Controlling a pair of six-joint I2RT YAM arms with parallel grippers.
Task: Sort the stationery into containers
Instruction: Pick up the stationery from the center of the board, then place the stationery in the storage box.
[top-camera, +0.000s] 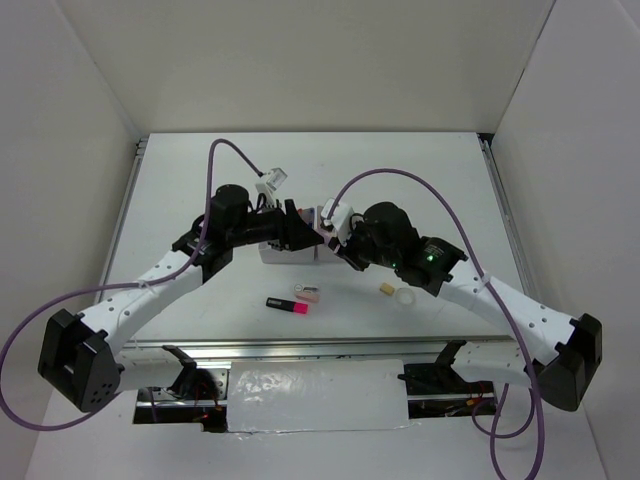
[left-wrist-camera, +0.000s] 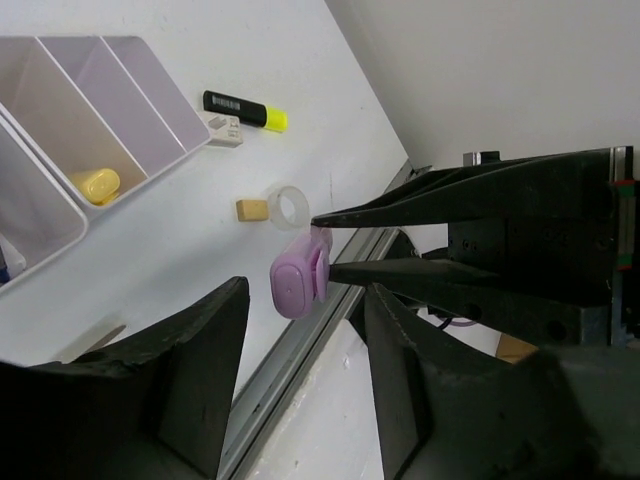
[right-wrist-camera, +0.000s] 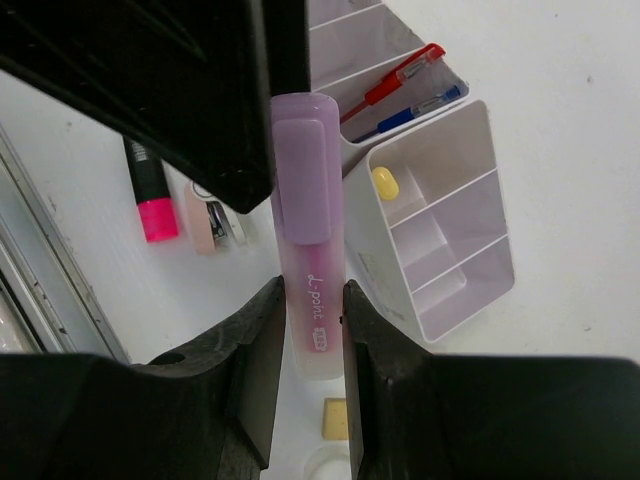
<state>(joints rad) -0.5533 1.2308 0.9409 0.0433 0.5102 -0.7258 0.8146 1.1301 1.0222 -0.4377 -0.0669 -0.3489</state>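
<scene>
My right gripper is shut on the purple marker and holds it in the air beside the white organiser. In the left wrist view the marker's cap end sits just beyond my open left gripper, pinched by the right arm's thin fingers. From above, both grippers, left and right, meet over the organiser. A black-pink highlighter, a pink eraser, a tan eraser and a clear tape ring lie on the table.
The organiser holds a red pen, a blue pen and a small yellow item. The table's metal front rail runs well in front of the grippers. White walls enclose the table on three sides.
</scene>
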